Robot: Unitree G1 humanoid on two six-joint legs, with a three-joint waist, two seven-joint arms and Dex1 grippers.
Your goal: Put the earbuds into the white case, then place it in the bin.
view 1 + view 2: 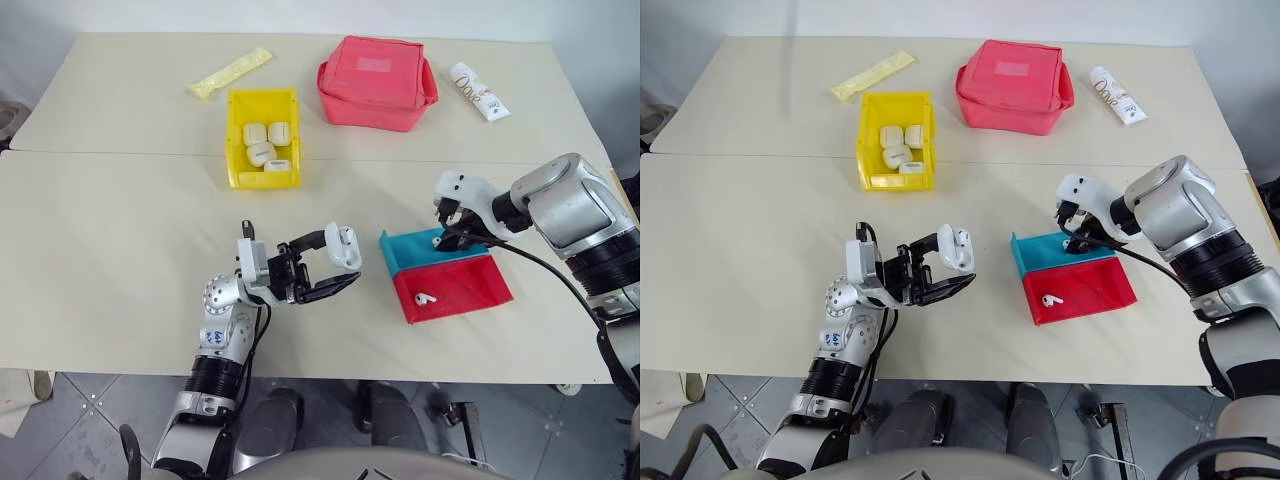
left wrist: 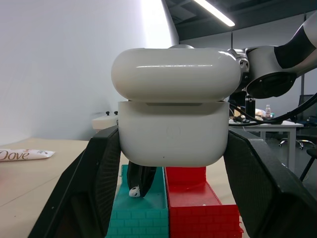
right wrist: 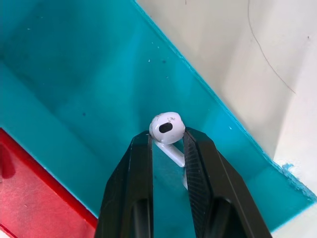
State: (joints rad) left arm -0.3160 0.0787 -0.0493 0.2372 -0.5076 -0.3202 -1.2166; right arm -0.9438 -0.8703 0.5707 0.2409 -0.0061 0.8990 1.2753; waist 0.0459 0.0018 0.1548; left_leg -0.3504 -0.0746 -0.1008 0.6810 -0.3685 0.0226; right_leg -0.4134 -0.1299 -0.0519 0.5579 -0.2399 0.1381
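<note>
My left gripper (image 1: 338, 262) is shut on the white case (image 1: 343, 247), holding it above the table in front of me. In the left wrist view the case (image 2: 173, 119) sits between the black fingers (image 2: 94, 178), with a thin gap under its lid. My right gripper (image 1: 447, 238) points down into the teal tray (image 1: 410, 250). Its fingers (image 3: 138, 168) are closing on the head of one earbud (image 3: 167, 128). A second earbud (image 1: 427, 298) lies in the red tray (image 1: 470, 285). The yellow bin (image 1: 238, 140) stands further back on the left and holds several white cases.
A pink-red fabric pouch (image 1: 375, 80) sits behind the trays, right of the bin. A white printed tube (image 1: 480, 92) lies at the back right, and a pale yellow packet (image 1: 230, 72) at the back left. A seam crosses the table just behind the bin's near end.
</note>
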